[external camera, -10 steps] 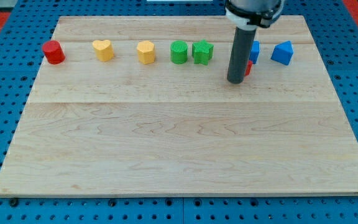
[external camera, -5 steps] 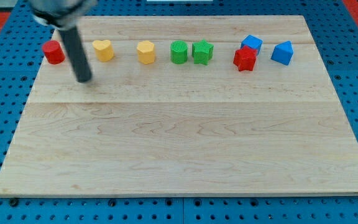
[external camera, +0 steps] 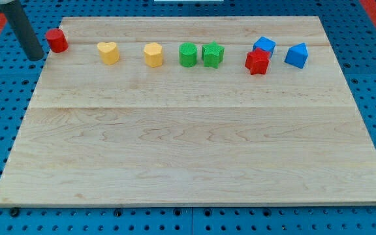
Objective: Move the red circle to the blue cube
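At the far left, off the counter [external camera: 175, 150] edge, my tip [external camera: 36, 56] sits just left of the red circle [external camera: 57, 40] (no gripper here, nothing held). Far right, the blue cube [external camera: 264, 46] touches a red star [external camera: 257, 62].

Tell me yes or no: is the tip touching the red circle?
No: my tip sits off the board's left edge, a gap left of the red circle.
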### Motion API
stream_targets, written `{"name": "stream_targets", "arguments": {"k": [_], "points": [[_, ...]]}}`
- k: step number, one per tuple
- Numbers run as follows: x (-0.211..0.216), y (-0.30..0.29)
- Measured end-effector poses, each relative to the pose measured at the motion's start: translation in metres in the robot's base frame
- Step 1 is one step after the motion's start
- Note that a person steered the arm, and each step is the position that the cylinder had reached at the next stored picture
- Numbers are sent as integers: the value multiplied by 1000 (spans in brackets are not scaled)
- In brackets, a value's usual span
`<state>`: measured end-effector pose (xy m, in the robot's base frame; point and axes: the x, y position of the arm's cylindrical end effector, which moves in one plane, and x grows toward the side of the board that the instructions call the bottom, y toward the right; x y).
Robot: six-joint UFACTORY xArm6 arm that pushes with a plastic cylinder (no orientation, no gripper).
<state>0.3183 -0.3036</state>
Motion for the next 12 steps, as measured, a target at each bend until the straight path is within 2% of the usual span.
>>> {"name": "stream_targets", "arguments": {"k": [2,3,4,5,8,9,10,11,12], "points": [[-51,24],[-59,28],[-73,2],[-83,42],[-75,288],[-76,251],[-31,255],[-25,290],[-42,300]]}}
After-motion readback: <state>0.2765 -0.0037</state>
